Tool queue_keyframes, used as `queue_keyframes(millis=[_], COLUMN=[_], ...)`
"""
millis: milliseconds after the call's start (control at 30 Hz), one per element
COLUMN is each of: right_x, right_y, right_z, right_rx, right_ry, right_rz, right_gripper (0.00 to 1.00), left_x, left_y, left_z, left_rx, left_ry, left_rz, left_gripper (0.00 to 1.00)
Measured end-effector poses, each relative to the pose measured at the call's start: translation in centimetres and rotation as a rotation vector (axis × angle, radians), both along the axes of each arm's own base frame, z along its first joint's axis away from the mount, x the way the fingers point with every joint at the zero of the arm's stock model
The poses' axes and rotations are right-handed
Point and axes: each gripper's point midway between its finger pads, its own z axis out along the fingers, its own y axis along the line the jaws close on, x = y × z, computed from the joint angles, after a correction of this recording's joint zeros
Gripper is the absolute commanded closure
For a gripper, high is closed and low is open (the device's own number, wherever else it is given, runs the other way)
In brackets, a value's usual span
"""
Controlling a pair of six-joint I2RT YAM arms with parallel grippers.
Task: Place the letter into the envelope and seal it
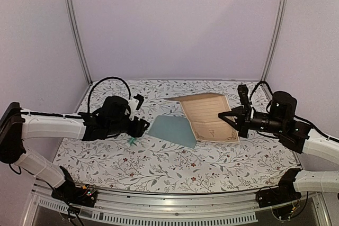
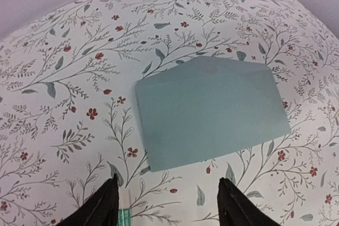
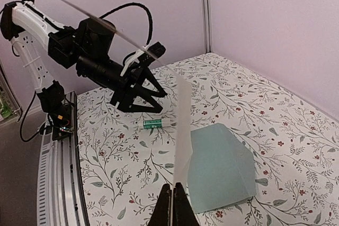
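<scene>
Right gripper [image 3: 173, 188]: pinched shut on the letter [image 1: 209, 117].
Left gripper [image 2: 168, 183]: jaws apart, at 9 o'clock of the envelope [image 1: 172, 129], seen from above.

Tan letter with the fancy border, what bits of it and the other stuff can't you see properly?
Tan bordered paper letter: any writing is too small in the top view; the right wrist view sees it nearly edge-on.
Pale teal paper envelope: right edge covered by the letter, top view.
Small white-and-green glue stick: cut off by the bottom edge, left wrist view; tiny in the top view.
</scene>
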Motion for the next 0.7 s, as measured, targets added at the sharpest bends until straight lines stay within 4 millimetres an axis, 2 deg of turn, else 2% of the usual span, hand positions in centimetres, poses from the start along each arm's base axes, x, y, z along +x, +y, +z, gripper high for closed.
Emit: queue_keyframes(millis=[100,233,300,467,567,667,700], right_x=[0.7,1.3,1.5,1.3,1.1,0.9,0.9], right_y=[-0.4,-0.7,-0.9,-1.2,-1.3,-1.5,-1.5], right_z=[0.2,0.3,0.5,1.4,1.9,2.1,2.2], right_rx=[0.016,0.031,0.041,0.077,0.094,0.105,0.108], right_ry=[0.018,0.043,0.053,0.055,0.053,0.052,0.051], right_rz=[-0.052,-0.1,-0.116,-0.128,-0.128,-0.128,-0.128], right_gripper=[1.0,1.0,1.0,1.0,1.0,1.0,1.0], left_x=[-0.1,0.3,0.6,0.6,0.7,0.8,0.9], left_y=[3.1,5.7,6.2,7.2,8.2,8.5,8.6], left_z=[-3.2,-5.2,-6.0,-10.2,-12.0,-12.5,-12.6], left_rx=[0.041,0.045,0.047,0.121,0.164,0.177,0.176], left_ry=[0.087,0.152,0.175,0.273,0.316,0.326,0.327], left_rz=[0.088,0.173,0.199,0.243,0.288,0.312,0.319], left_gripper=[0.39,0.42,0.45,0.5,0.53,0.56,0.62])
